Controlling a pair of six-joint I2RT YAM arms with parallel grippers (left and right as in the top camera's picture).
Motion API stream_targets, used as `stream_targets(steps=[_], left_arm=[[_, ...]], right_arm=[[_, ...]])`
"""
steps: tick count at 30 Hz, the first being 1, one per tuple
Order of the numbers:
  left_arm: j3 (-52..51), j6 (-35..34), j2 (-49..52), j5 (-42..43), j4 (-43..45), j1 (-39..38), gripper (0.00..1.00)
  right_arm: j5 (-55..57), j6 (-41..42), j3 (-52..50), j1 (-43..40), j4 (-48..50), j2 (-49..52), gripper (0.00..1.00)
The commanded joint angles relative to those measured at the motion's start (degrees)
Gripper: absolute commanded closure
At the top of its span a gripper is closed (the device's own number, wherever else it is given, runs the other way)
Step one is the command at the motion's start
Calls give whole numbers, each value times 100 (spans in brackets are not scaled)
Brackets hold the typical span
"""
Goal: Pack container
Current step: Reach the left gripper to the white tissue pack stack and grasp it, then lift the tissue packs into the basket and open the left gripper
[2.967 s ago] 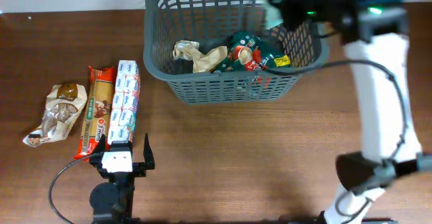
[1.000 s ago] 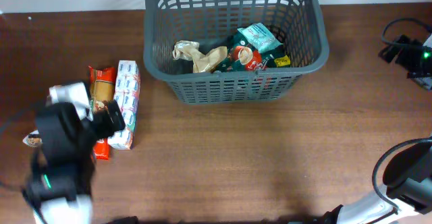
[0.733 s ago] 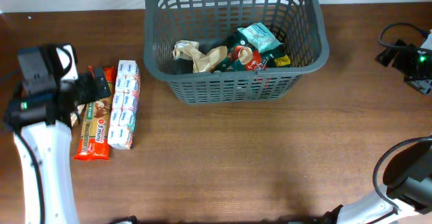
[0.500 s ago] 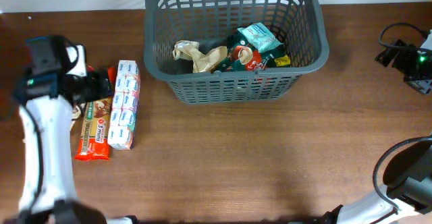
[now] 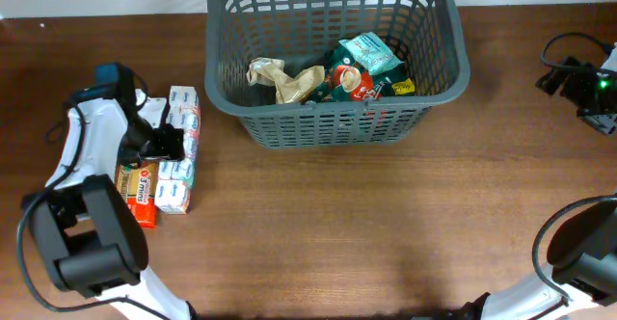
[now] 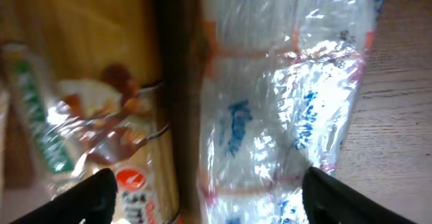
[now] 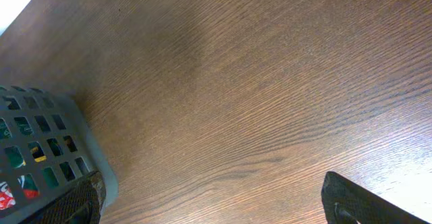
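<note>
The container (image 5: 333, 132), a dark grey slotted basket, stands at the back middle with a crumpled beige packet (image 5: 275, 77) and green packets (image 5: 364, 67) inside. My left gripper (image 5: 160, 143) is down over two packs lying side by side left of the basket. In the left wrist view a spaghetti pack (image 6: 81, 96) and a clear-wrapped tissue pack with blue print (image 6: 277, 102) lie under my left gripper (image 6: 209, 204), whose jaws stand open and wide apart, holding nothing. My right gripper (image 5: 567, 79) is open at the far right over bare wood (image 7: 256, 102).
The tissue pack (image 5: 183, 103) and the spaghetti pack (image 5: 137, 193) reach out from under the left arm in the overhead view. The basket's corner (image 7: 61, 156) shows at the left of the right wrist view. A black cable (image 5: 578, 42) loops near the right gripper.
The left arm has swung in from the far left and lowered its gripper over the tissue and spaghetti packs. The right arm, over the basket three seconds ago, has moved to the far right.
</note>
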Motion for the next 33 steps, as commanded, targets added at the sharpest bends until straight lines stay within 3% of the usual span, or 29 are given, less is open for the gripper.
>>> stream_targets(steps=[1,9,15,16,17,19,25,33], left_arm=[[37,470,243,-120,37,-168,25],[37,535,640,-256,26,-433,43],[42,514,634,-254,101,-457,43],[42,514,636,-251,107,-448,48],[42,514,638,-251,109,-448,61],[55,509,638,-232,103,-450,98],[811,57,601,-208,-225,-450,98],[3952,57,562,-238,-1204,-439,98]], right_arm=[[-50,42,-31,15,4,-85,1],[-50,42,-31,15,4,-85,1],[-50,42,-31,15,7,-85,1],[-50,42,-31,15,4,-85,1],[-50,42,-31,15,4,-85,1],[-50,42,-31,15,4,-85,1],[-50,42,-31,15,4,-85,1],[-50,44,-31,15,7,-85,1]])
